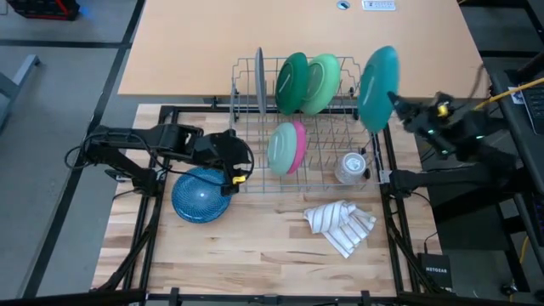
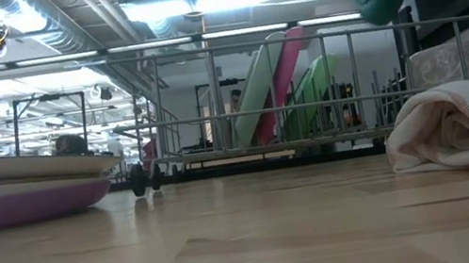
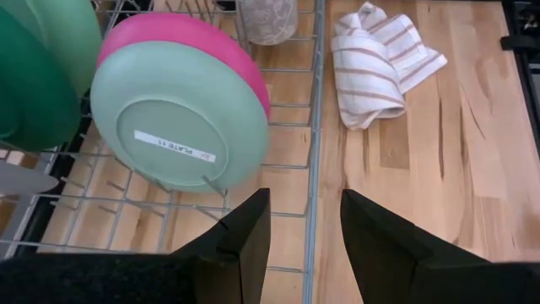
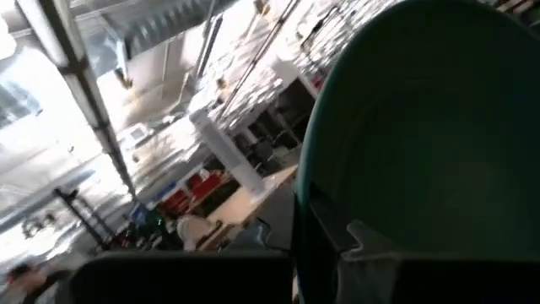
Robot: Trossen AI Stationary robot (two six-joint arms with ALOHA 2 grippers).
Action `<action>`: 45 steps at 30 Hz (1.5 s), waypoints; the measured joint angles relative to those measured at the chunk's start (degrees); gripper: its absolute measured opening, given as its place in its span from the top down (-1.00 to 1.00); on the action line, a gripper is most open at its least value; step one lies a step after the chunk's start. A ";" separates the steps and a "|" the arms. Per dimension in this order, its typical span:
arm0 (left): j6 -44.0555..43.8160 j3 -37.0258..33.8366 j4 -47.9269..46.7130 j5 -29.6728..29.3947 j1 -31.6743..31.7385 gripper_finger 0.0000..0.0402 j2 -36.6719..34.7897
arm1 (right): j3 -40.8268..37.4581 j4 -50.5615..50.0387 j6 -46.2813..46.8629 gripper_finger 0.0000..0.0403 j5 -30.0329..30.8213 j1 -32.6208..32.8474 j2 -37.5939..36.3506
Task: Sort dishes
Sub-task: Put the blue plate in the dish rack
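Note:
A wire dish rack (image 1: 316,183) holds a grey plate (image 1: 259,81), a dark green one (image 1: 291,82) and a light green one (image 1: 323,82) on edge at its far side. A light green plate (image 3: 177,127) leans against a pink one (image 3: 221,44) nearer. My right gripper (image 1: 398,102) is shut on a teal plate (image 1: 378,89) above the rack's right end. A blue plate (image 1: 202,194) lies flat on the table at the left. My left gripper (image 3: 304,241) hangs open, touching nothing, over the rack's near left part. My right gripper pinches the teal plate's rim (image 4: 325,198) between its two fingers, coming about level from the table's right side. The plate stands on edge, lifted clear above the rack, and its face fills the right half of the right wrist view.
A clear glass cup (image 1: 350,166) stands in the rack's near right corner. A striped white cloth (image 1: 340,225) lies crumpled on the table in front of the rack. In the low view the left stack (image 2: 16,192) has a purple dish at the bottom. Bare wood lies toward the near edge.

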 joint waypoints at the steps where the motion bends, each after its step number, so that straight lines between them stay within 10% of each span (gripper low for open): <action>1: -0.02 -0.02 0.04 -0.01 0.00 0.34 0.00 | -1.81 1.48 0.52 0.96 -1.77 -0.81 0.05; 10: -2.56 -0.06 1.49 0.01 -0.17 0.34 0.00 | -18.25 30.73 5.58 0.96 -18.59 -15.94 2.15; 31: -3.85 -0.06 0.99 0.03 -0.09 0.34 -0.09 | -17.78 58.59 47.67 0.96 -70.13 -75.34 16.93; 45: -3.85 -0.08 0.83 0.03 -0.09 0.34 -0.09 | -17.74 60.79 48.34 0.96 -85.15 -85.09 17.97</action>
